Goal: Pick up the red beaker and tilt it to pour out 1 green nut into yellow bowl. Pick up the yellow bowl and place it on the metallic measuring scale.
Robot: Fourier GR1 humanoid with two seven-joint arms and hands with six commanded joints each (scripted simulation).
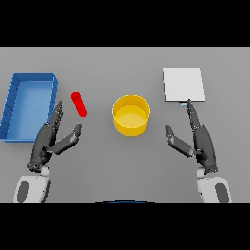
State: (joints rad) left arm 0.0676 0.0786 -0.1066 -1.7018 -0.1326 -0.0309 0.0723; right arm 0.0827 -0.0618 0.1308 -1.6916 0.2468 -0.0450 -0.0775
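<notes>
A slim red beaker (pixel 79 104) stands upright on the grey table, left of centre. The yellow bowl (pixel 131 114) stands upright at the middle; I can see no nut in it. At the right rear lies the pale metallic scale (pixel 182 85). My left hand (pixel 50 139) rests open below and left of the beaker, its fingertips a short way from it, touching nothing. My right hand (pixel 199 138) is open to the right of the bowl, its fingertips reaching the scale's near edge. No green nut is visible.
A blue tray (pixel 12 105) with raised walls sits at the far left, just beyond my left hand.
</notes>
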